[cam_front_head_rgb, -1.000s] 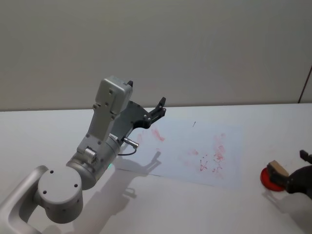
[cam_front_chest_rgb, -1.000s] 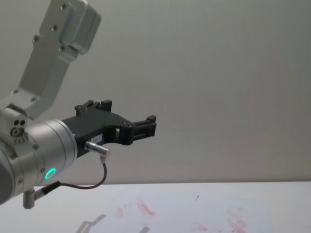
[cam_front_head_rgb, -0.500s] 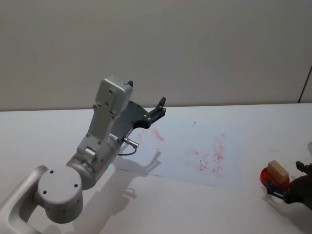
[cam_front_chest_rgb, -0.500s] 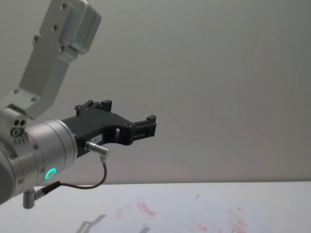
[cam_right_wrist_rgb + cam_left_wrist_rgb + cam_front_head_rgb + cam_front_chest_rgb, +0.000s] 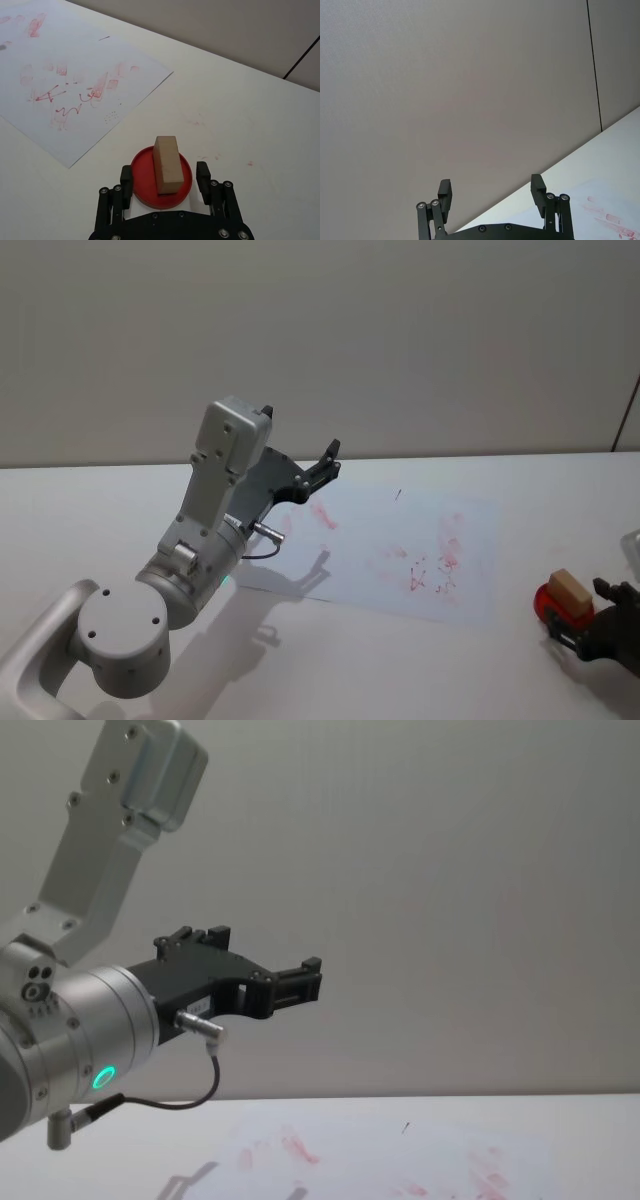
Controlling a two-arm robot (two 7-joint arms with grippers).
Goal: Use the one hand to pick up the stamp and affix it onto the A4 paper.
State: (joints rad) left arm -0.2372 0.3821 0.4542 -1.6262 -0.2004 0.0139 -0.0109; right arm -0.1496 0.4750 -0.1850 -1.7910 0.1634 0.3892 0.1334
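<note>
Stamp point(image 5: 568, 591) upright on red ink pad point(image 5: 142, 189), right gripper point(image 5: 164, 171) spread wide astride the pad, A4 paper point(image 5: 400, 540) near the pad, left gripper point(image 5: 490, 183) raised well apart, claw spread.

the stamp point(image 5: 166, 162) is bare matt wood, its dish point(image 5: 142, 175) smooth red plastic-looking, the a4 paper point(image 5: 80, 55) matt.

Right gripper point(image 5: 164, 172) low, fingers spread wide; left gripper point(image 5: 490, 184) raised, fingers apart.

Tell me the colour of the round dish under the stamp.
Red. The dish beneath the stamp shows best in the right wrist view.
</note>
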